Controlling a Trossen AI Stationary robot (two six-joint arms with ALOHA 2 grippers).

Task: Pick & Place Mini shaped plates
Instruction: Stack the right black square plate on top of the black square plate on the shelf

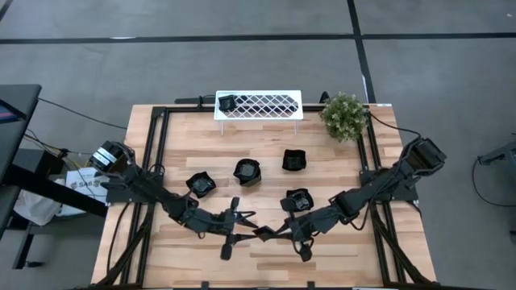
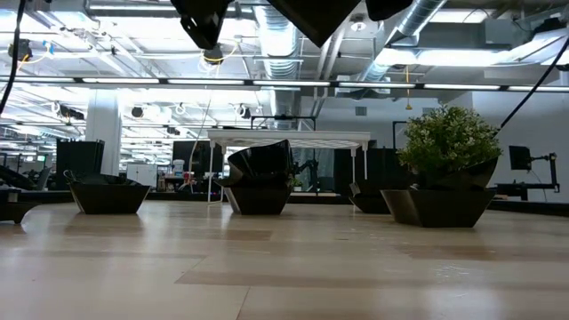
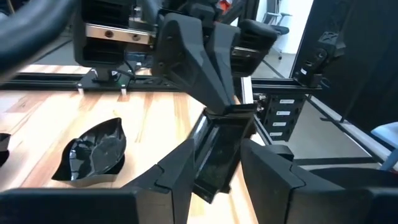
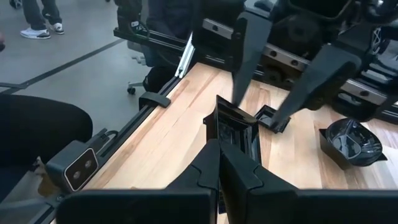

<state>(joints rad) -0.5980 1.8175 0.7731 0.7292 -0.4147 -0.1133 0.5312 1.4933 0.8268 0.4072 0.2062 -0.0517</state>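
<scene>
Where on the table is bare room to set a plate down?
Bare wood lies along the left edge beside the leftmost plate, and near the back between the white rack and the middle plates. It is crowded near the front centre, where the left pincer and the right pincer meet over one plate.

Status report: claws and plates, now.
Right claw shut on a flat plate mid-table, left claw open around it. Four plates loose on table, one on rack. Nothing obstructing.
</scene>
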